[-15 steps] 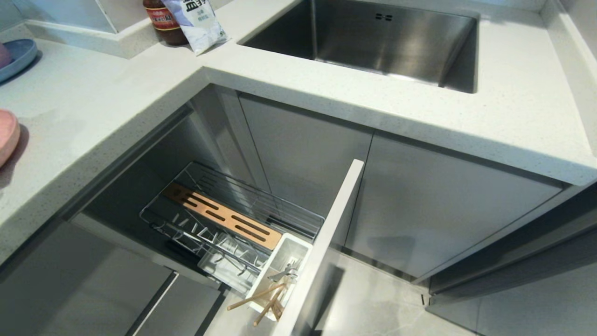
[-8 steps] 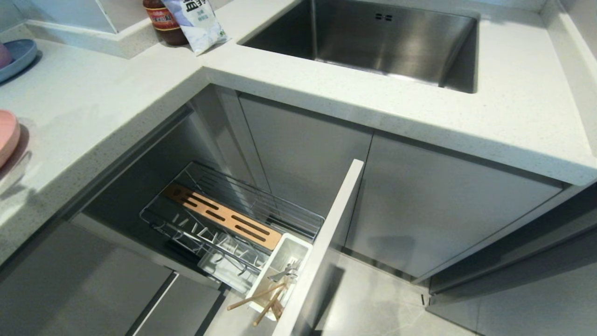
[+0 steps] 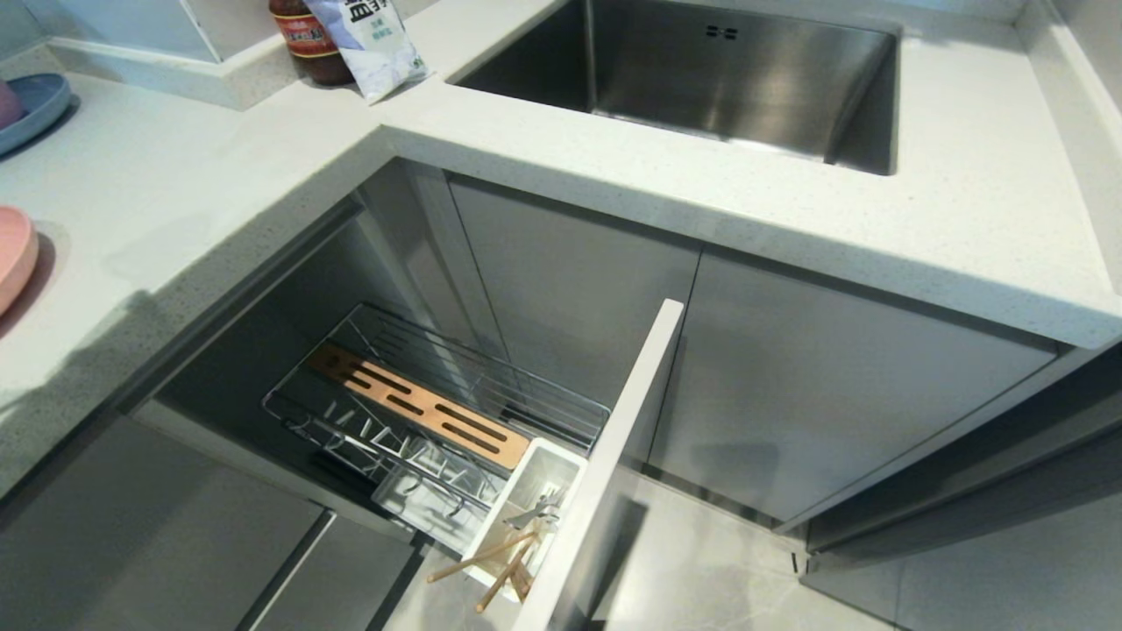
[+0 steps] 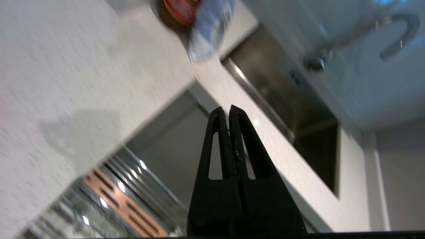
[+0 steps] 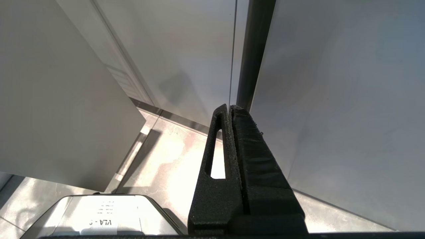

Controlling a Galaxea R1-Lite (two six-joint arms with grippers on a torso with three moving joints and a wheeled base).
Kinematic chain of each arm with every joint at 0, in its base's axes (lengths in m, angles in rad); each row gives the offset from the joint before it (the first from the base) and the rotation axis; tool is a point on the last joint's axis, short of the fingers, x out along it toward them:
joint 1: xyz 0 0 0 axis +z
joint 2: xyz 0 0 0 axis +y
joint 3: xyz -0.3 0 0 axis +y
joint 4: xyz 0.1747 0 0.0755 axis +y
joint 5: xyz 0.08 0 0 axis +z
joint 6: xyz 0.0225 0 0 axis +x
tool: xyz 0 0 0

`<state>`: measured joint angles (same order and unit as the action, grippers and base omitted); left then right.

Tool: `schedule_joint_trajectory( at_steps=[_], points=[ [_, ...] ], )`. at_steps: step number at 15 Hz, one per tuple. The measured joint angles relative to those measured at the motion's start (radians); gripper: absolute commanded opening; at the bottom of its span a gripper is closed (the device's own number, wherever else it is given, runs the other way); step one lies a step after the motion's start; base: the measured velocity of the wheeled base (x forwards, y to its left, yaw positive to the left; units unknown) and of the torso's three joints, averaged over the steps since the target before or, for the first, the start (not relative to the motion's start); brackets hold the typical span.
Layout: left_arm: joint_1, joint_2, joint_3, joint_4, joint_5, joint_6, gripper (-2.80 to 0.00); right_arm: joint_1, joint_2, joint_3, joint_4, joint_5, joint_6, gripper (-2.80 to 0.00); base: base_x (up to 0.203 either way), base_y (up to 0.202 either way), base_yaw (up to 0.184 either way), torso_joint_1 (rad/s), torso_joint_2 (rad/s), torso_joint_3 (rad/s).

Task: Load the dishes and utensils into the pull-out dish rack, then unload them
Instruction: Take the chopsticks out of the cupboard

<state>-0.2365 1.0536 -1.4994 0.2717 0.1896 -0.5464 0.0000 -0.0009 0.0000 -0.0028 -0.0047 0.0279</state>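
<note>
The pull-out dish rack (image 3: 473, 372) stands drawn out under the counter, its wooden strip (image 3: 416, 407) bare. Its white cutlery box (image 3: 568, 463) holds the wooden chopsticks (image 3: 486, 554) and silver cutlery (image 3: 539, 510), right behind the white front panel (image 3: 627, 421). A pink plate (image 3: 13, 254) lies on the countertop at the far left edge. Neither arm shows in the head view. My left gripper (image 4: 225, 111) is shut and empty, hanging above the counter corner with the rack's strip (image 4: 123, 205) below it. My right gripper (image 5: 229, 108) is shut and empty, parked low by the cabinet doors.
A steel sink (image 3: 701, 70) is set into the white countertop (image 3: 219, 175). A sauce bottle (image 3: 302, 39) and a bag (image 3: 372, 44) stand at the back corner, a blue plate (image 3: 31, 105) at the far left. Grey cabinet doors (image 3: 824, 386) flank the rack.
A shadow has slid over the left countertop, from beside the pink plate toward the counter's front edge. The rack and its contents have not moved.
</note>
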Motion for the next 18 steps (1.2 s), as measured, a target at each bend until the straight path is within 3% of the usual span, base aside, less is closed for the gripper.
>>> schedule_joint_trajectory(
  at_steps=[3, 6, 8, 10, 14, 16, 18],
  points=[
    [-0.111, 0.026, -0.033, 0.179, -0.005, -0.04, -2.8, 0.0, 0.0, 0.0, 0.0, 0.0, 0.0, -2.8, 0.0, 0.0, 0.0, 0.0, 0.0, 0.0],
    [-0.138, 0.115, -0.099, 0.38, -0.023, -0.071, -2.8, 0.0, 0.0, 0.0, 0.0, 0.0, 0.0, -2.8, 0.0, 0.0, 0.0, 0.0, 0.0, 0.0],
    [-0.143, 0.184, -0.145, 0.533, -0.078, -0.064, -2.8, 0.0, 0.0, 0.0, 0.0, 0.0, 0.0, -2.8, 0.0, 0.0, 0.0, 0.0, 0.0, 0.0],
    [-0.146, 0.249, -0.195, 0.726, -0.185, -0.009, -2.8, 0.0, 0.0, 0.0, 0.0, 0.0, 0.0, -2.8, 0.0, 0.0, 0.0, 0.0, 0.0, 0.0],
    [-0.151, 0.373, -0.241, 1.03, -0.399, 0.173, -2.8, 0.0, 0.0, 0.0, 0.0, 0.0, 0.0, -2.8, 0.0, 0.0, 0.0, 0.0, 0.0, 0.0],
    [-0.156, 0.426, -0.23, 1.091, -0.433, 0.224, -2.8, 0.0, 0.0, 0.0, 0.0, 0.0, 0.0, -2.8, 0.0, 0.0, 0.0, 0.0, 0.0, 0.0],
    [-0.176, 0.475, -0.188, 1.088, -0.429, 0.234, -2.8, 0.0, 0.0, 0.0, 0.0, 0.0, 0.0, -2.8, 0.0, 0.0, 0.0, 0.0, 0.0, 0.0]
  ],
)
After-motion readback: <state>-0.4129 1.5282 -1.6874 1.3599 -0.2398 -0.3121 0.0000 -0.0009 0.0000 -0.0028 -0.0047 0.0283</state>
